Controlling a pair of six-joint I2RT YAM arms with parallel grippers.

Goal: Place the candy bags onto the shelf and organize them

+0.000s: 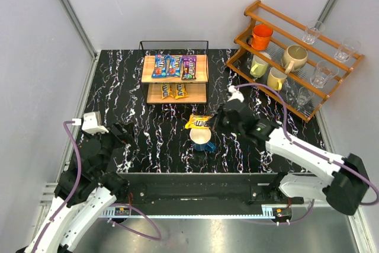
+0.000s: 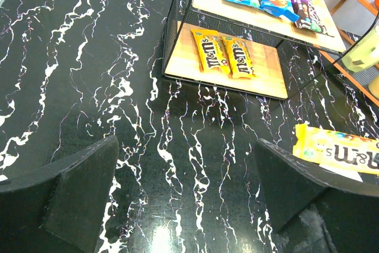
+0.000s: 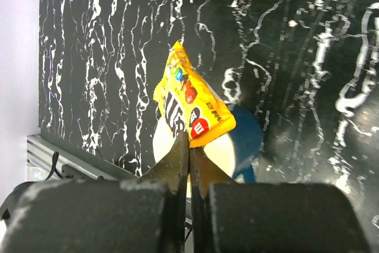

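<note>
The left arm (image 1: 71, 220) and right arm (image 1: 299, 153) wear white shells between black joints, each trailed by a purple cable (image 1: 77, 158). The left claw (image 2: 186, 167) and right claw (image 3: 189, 146) are matte black, edges scuffed grey.

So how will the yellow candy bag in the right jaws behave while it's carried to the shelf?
The yellow candy bag is pinched in the right jaws by one edge alone yet juts out unfolded, so it is probably light and fairly stiff. Its glossy film looks slippery, so it might pivot or slip in transit.
</note>
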